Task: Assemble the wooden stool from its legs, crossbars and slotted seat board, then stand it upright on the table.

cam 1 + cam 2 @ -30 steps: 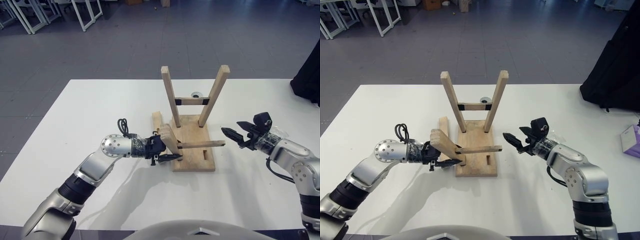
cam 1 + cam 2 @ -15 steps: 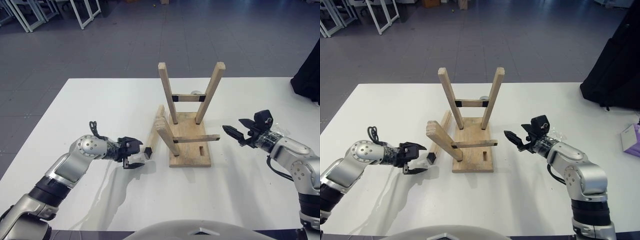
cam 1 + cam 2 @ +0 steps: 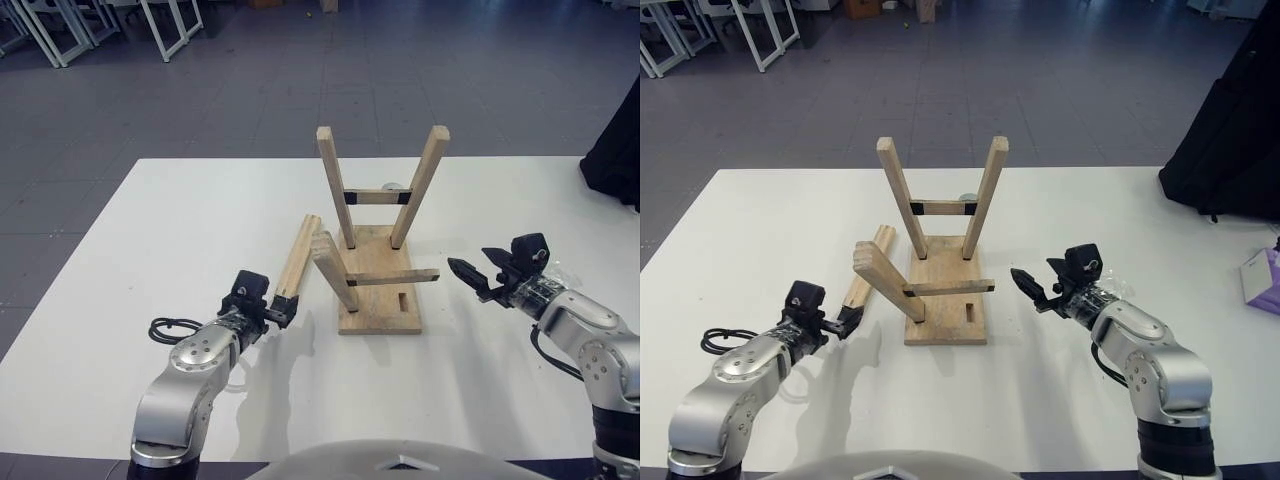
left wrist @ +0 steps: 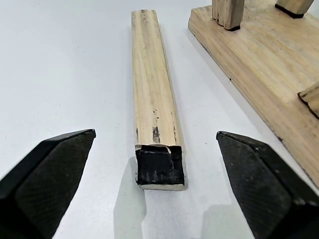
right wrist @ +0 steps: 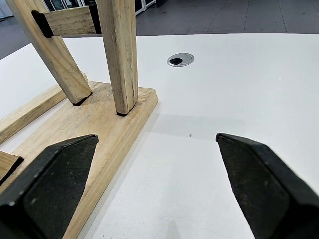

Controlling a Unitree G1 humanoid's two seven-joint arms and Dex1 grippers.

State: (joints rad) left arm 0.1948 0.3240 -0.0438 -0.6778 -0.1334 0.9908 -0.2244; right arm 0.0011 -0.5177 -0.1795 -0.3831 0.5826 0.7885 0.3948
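Left end effector [image 4: 155, 133] is open, straddling the loose leg [image 4: 152, 94] end. Right end effector [image 3: 470, 264] is open, near the seat board [image 3: 385, 295].

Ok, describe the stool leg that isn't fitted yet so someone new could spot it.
Find the seat board lying flat mid-table, with legs standing up from it. Just off its left edge, one loose leg lies flat on the white table. It alone is unslotted, and its black-tipped near end sits between the open left gripper fingers.
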